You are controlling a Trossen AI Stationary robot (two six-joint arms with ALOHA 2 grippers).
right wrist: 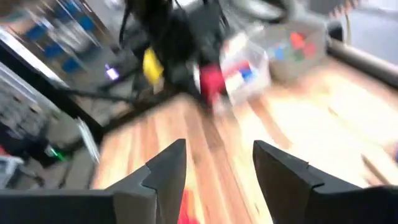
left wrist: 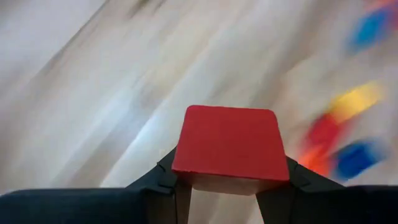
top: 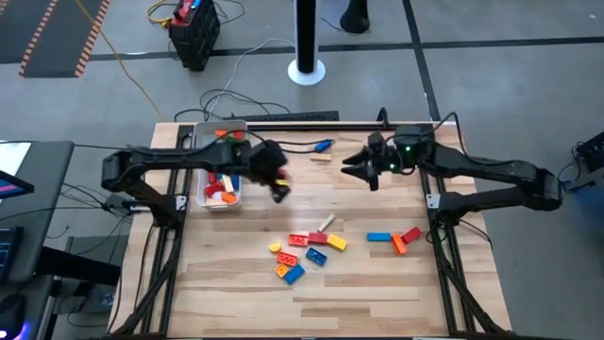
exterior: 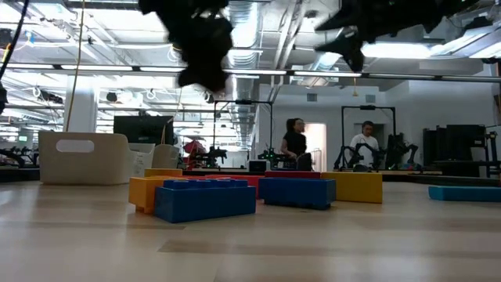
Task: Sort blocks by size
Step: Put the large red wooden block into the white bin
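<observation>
Left gripper [left wrist: 230,186]: raised above the table [top: 377,283], clamped on a red block [left wrist: 229,142] held between its fingers; just beside it, on the side toward the arm's base, a white tray [top: 209,200] holding red and orange pieces.

Right gripper [right wrist: 217,165]: also aloft, across from the left one, jaws parted and holding nothing.

Loose blocks [top: 304,253]: red, blue, orange and yellow, on the tabletop nearer the front edge than both grippers; a smaller cluster [top: 396,238] lies below the right gripper.
</observation>
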